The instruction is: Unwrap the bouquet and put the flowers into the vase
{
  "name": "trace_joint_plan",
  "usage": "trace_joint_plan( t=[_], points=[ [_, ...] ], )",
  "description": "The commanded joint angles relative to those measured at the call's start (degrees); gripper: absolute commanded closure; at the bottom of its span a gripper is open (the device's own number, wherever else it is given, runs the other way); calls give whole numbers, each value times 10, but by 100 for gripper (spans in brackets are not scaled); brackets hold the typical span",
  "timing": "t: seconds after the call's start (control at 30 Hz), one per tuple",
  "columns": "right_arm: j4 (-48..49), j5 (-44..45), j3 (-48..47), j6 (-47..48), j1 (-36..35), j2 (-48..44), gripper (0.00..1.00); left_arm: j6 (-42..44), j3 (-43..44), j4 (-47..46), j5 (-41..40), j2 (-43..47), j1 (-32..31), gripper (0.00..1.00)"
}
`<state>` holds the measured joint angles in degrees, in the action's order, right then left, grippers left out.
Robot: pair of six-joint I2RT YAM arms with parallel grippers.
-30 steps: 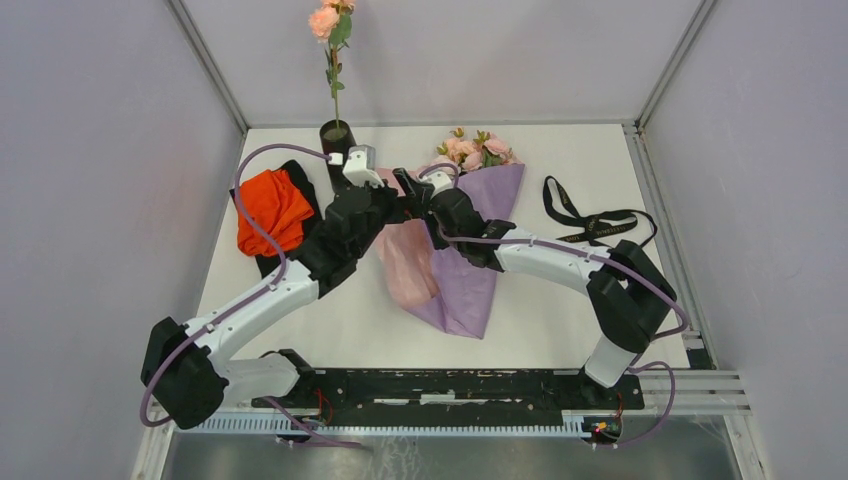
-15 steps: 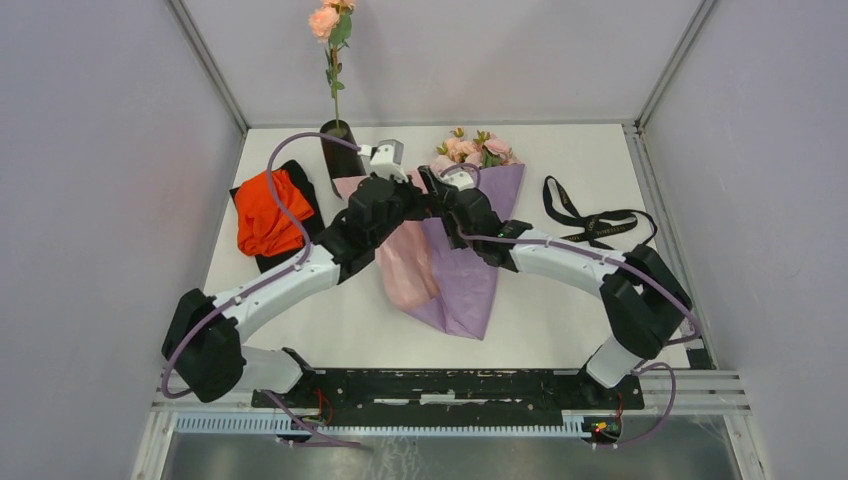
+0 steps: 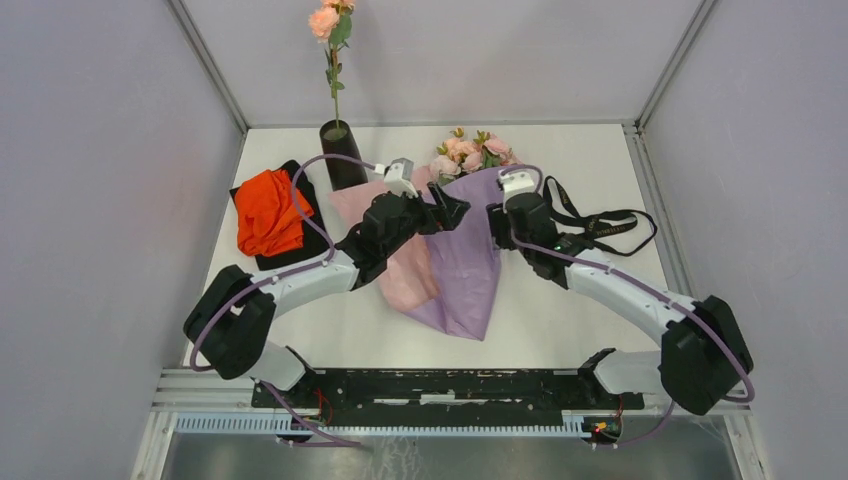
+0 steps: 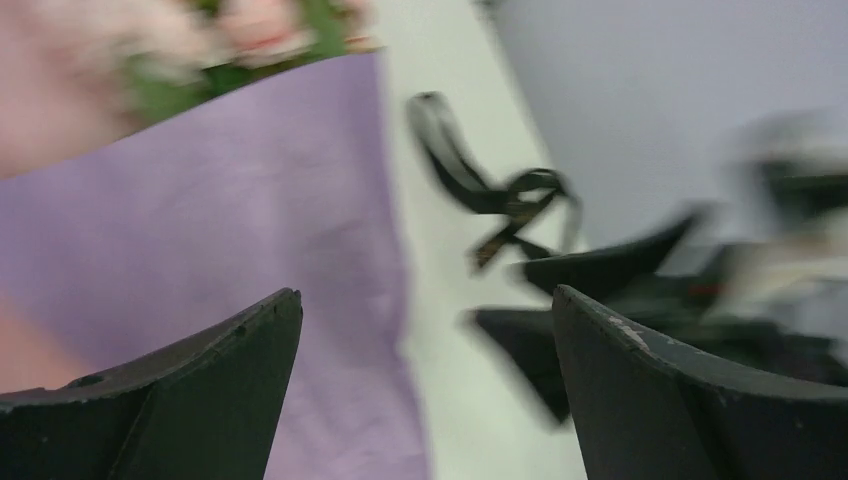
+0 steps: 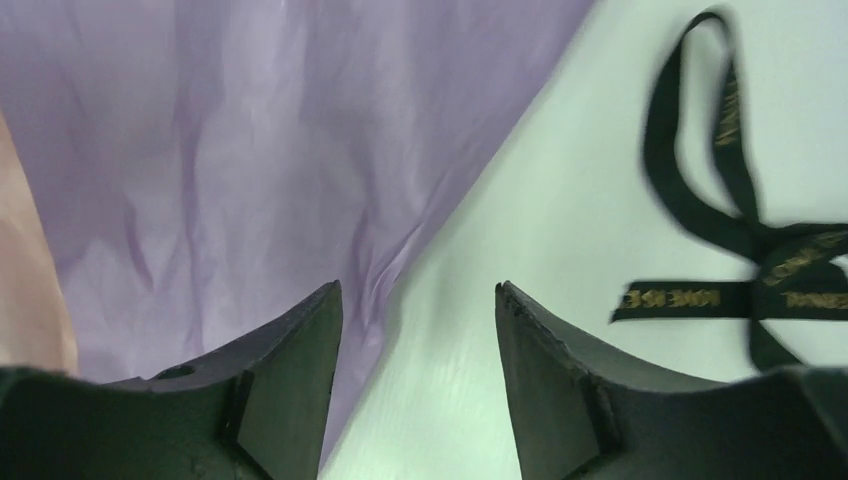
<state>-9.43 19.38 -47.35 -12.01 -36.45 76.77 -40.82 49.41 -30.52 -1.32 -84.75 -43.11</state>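
Bouquet (image 3: 470, 275) lies at worktop (image 3: 560, 320) centre, lilac paper (image 5: 200, 150) spread, flowers (image 3: 470, 150) bunched at 12 o'clock end. Paper likely light, soft, slippery; flowers likely thin-stemmed, springy, crushable: best taken low, beneath blooms. Left hand (image 4: 425, 292) wide, empty, over paper. Right hand (image 5: 418, 288) part-spread, empty, at paper's 3 o'clock edge. Vase (image 3: 342, 162) at 10 o'clock, one rose (image 3: 325, 20) in. Black ribbon (image 3: 592, 222) loose at 3 o'clock.
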Motion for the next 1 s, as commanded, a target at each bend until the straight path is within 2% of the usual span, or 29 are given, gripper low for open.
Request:
trace_joint_plan(
  t=[0.0, 0.2, 0.53, 0.6, 0.63, 0.73, 0.83, 0.87, 0.97],
  points=[
    [86, 18, -9, -14, 38, -79, 35, 1, -57, 116, -131, -25, 43, 0],
    [90, 3, 3, -14, 61, -92, 30, 2, -93, 111, -155, -25, 43, 0],
    [90, -12, 10, -12, 73, -93, 29, 14, -79, 34, -77, -102, 43, 2],
    [90, -10, 12, -10, 77, -101, 29, 12, -71, 27, -69, -120, 43, 9],
    [90, -9, 13, -9, 79, -107, 30, 10, -67, 25, -66, -128, 43, 19],
    [89, -3, 16, -3, 89, -118, 29, 10, -56, 21, -52, -138, 42, 60],
    [86, 3, 22, 0, 102, -122, 29, 21, -37, 37, -37, -129, 37, 93],
    [86, 3, 25, 0, 106, -123, 29, 25, -29, 45, -36, -125, 33, 97],
    [80, -15, 29, -7, 121, -134, 29, 33, -4, 63, -33, -112, 18, 98]
  ],
)
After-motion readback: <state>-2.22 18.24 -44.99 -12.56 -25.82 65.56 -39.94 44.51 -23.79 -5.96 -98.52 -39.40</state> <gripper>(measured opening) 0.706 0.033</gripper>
